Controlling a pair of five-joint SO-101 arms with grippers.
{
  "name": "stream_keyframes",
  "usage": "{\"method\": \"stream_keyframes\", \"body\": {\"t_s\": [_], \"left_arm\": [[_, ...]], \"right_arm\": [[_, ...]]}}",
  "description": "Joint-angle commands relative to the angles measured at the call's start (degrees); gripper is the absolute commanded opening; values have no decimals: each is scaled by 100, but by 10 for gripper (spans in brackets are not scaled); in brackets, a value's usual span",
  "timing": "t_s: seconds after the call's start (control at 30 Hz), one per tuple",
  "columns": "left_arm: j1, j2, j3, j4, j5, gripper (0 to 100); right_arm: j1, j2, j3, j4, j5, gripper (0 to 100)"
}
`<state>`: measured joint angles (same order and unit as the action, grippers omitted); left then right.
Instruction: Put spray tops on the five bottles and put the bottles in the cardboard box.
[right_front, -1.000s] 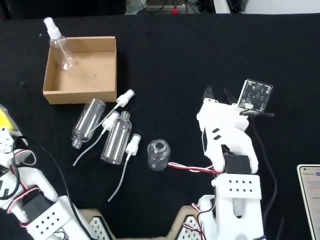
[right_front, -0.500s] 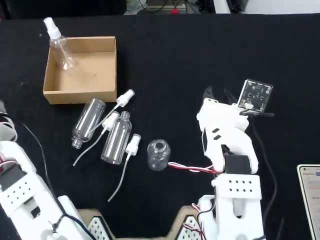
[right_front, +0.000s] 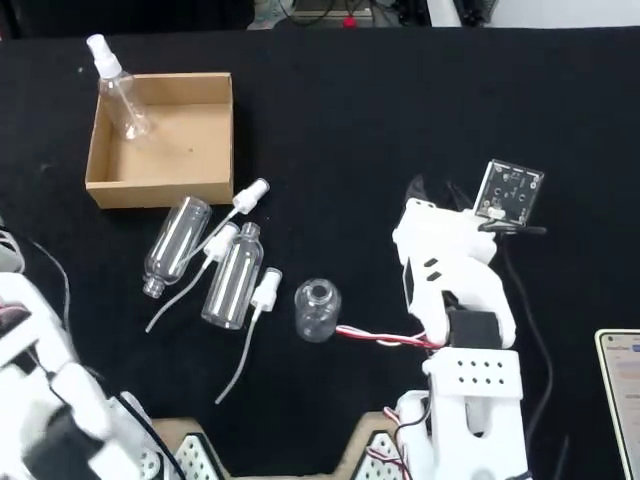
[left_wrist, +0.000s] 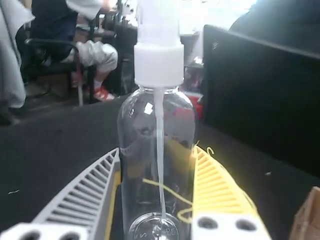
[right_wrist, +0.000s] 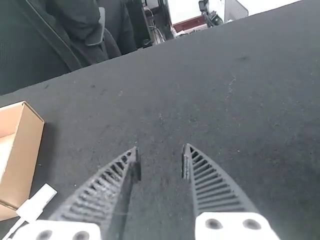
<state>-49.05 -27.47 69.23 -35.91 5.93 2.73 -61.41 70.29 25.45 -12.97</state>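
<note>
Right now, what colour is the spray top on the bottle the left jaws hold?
White; the spray top shows best in the left wrist view.

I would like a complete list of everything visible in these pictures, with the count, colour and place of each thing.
cardboard box: one, brown, table's far left
capped bottle: one, clear with a white top, leaning in the box's corner
open bottles: three, clear, two lying near the box, one upright
loose spray tops: three, white, beside the lying bottles
table: one, black
phone: one, right edge
left hand: shut on held bottle, clear with a white top
right hand: open, above the table
</note>
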Motion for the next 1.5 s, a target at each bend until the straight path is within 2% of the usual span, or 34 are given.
{"method": "stream_keyframes", "body": {"t_s": [0.0, 0.23, 0.5, 0.67, 0.77, 1.03, 1.47], "left_arm": [[-277, 1037, -760, -396, 18, 113], [-356, 2875, -470, -3200, -35, 116], [-497, 4712, -1182, -4026, -35, 116], [-558, 5644, -1508, -5275, -62, 116], [-532, 6242, -1692, -5952, -475, 115], [-567, 7367, -2422, -6110, -677, 116], [-549, 7763, -2431, -6119, -633, 118]], "right_arm": [[-44, -110, -48, -141, -18, 137], [-70, -110, -40, -149, -18, 137], [-44, -110, -40, -141, -18, 137], [-44, -110, -40, -149, -18, 137], [-44, -110, -40, -149, -18, 137], [-44, -110, -40, -149, -18, 137], [-44, -110, -40, -158, -18, 137]]}}
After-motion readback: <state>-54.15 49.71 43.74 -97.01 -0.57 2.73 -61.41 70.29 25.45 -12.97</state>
